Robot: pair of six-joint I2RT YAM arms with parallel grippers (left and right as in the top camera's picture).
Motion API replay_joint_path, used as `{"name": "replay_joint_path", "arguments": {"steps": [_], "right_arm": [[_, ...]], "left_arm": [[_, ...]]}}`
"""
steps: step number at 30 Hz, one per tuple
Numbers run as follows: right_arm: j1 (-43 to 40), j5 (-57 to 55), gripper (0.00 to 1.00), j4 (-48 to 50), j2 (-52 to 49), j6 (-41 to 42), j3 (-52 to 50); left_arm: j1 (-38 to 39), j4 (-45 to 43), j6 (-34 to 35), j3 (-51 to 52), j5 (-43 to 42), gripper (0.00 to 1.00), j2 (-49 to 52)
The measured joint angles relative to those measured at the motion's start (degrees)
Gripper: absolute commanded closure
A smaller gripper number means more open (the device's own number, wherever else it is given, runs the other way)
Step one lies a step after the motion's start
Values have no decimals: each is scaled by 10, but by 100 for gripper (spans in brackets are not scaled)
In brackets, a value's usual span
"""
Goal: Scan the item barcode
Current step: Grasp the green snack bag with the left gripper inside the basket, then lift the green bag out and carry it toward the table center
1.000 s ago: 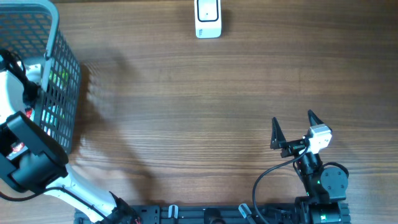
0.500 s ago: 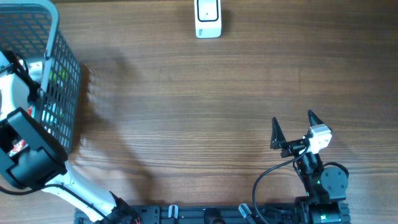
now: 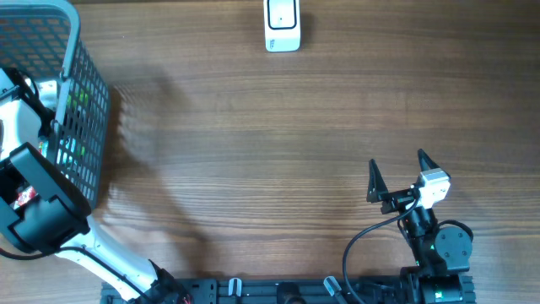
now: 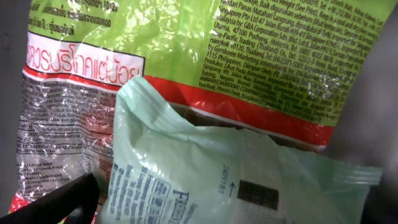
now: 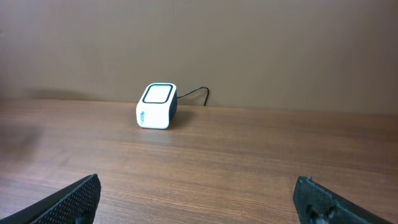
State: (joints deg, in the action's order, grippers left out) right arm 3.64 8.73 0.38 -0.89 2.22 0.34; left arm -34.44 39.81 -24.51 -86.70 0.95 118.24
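From overhead, my left arm (image 3: 38,207) reaches over the near rim of the grey wire basket (image 3: 84,93) at the table's (image 3: 253,152) far left. My left gripper is down inside the basket, behind the mesh, so this view does not show how it stands. A patch of green shows through the wires. The scanner (image 3: 282,25), a small white box, sits at the far edge of the table, well apart from the basket and from both my arms. My right gripper (image 3: 396,160) hovers over bare wood near the front right, its two dark fingers spread wide with nothing between them.

Through my left wrist camera, I look straight down onto the basket's contents. A pale green packet (image 4: 205,180) lies on top, crumpled, with a black barcode (image 4: 258,193) printed on its face towards the lower right. Under it lies a larger green and red snack bag (image 4: 186,50) covered in small print. My left gripper (image 4: 199,214) is down around the packet. Only one of its fingers (image 4: 59,202) shows, at the lower left, just beside the packet's left edge. The other finger is out of view. The jaws stand wide apart, and I see them pinching nothing.

Through my right wrist camera, the scanner (image 5: 157,106) stands far ahead and a little left of centre, with a thin cable trailing off behind it. My right gripper's fingertips (image 5: 68,199) sit at the two bottom corners, spread wide over bare wood.
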Motion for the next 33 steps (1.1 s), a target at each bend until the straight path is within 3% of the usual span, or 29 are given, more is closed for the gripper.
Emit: {"name": "replay_joint_path", "arguments": {"steps": [18, 20, 24, 27, 28, 33], "right_arm": [[0, 0, 0, 0, 0, 0, 0], [0, 0, 0, 0, 0, 0, 0], [0, 0, 0, 0, 0, 0, 0], [0, 0, 0, 0, 0, 0, 0], [0, 0, 0, 0, 0, 0, 0], [0, 0, 0, 0, 0, 0, 0]], "left_arm": [[0, -45, 2, 26, -24, 0, -5], [0, -52, 2, 31, -25, 11, -6], [0, -57, 6, 33, -21, 62, -6], [0, -63, 7, 33, -17, 82, -6], [0, -64, 7, 33, -17, 94, -7], [0, -73, 6, 32, -17, 96, -10]]}}
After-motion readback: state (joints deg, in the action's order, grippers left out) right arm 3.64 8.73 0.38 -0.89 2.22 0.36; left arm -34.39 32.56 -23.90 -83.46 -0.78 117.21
